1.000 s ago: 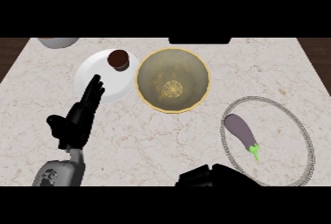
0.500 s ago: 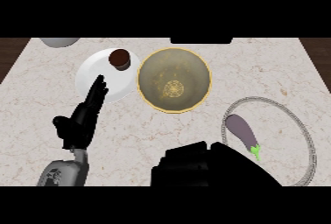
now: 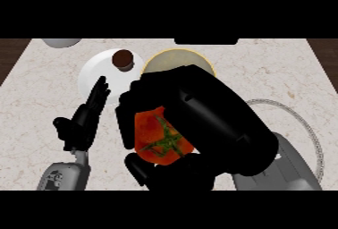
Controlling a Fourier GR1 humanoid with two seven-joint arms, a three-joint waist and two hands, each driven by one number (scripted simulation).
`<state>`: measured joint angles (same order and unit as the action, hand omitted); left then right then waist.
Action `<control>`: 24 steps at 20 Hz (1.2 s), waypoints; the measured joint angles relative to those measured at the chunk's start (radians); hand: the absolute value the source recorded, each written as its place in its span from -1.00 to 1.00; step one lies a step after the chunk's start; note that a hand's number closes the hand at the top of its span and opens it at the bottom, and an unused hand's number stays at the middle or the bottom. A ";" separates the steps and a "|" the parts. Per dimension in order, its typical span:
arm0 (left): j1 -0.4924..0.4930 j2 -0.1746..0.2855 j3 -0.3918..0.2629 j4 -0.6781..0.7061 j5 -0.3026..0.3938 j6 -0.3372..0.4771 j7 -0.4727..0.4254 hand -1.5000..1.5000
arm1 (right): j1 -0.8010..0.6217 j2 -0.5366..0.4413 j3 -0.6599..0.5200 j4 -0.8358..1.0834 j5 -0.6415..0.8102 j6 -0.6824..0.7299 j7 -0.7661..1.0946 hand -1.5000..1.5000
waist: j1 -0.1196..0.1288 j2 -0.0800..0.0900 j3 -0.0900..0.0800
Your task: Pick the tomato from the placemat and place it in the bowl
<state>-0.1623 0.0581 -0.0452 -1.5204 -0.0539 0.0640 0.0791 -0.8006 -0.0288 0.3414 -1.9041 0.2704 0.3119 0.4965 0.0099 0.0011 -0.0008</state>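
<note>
One hand does the work: the right hand [image 3: 218, 120] curls its fingers round the tomato [image 3: 160, 136], held high, clear of the placemat [image 3: 298, 118] and near the bowl [image 3: 173, 60], apparently to pass over its rim before release. Well aside, the left hand [image 3: 82, 123] rests with fingers straight, out of the way.

One head view, steeply down onto counter [image 3: 40, 112]

placemat to the near right of bowl [image 3: 175, 60], plate [image 3: 99, 78] left
</note>
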 measured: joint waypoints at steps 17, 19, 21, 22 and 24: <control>-0.010 -0.015 -0.008 0.000 -0.012 0.001 -0.001 0.00 | -0.152 -0.046 -0.079 0.794 0.364 -0.260 -0.554 1.00 | 0.011 0.006 0.001; -0.014 -0.005 -0.001 -0.011 -0.003 -0.010 0.015 0.00 | -0.174 -0.038 -0.094 0.905 0.387 -0.301 -0.608 1.00 | 0.015 0.007 0.001; -0.015 -0.005 -0.001 -0.010 -0.004 -0.011 0.014 0.00 | -0.202 -0.041 -0.114 1.013 0.395 -0.315 -0.664 1.00 | 0.018 0.008 0.001; -0.014 -0.008 -0.001 -0.005 -0.005 -0.009 0.008 0.00 | -0.207 -0.034 -0.115 1.048 0.396 -0.307 -0.680 1.00 | 0.016 0.008 0.001; -0.019 -0.006 0.003 -0.007 0.000 -0.014 0.010 0.00 | -0.211 -0.024 -0.135 1.128 0.382 -0.298 -0.708 -1.00 | 0.019 0.009 0.001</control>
<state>-0.1818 0.0521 -0.0426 -1.5276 -0.0540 0.0502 0.0895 -1.0114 -0.0523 0.2064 -0.7759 0.6527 0.0137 -0.2110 0.0286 0.0098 -0.0002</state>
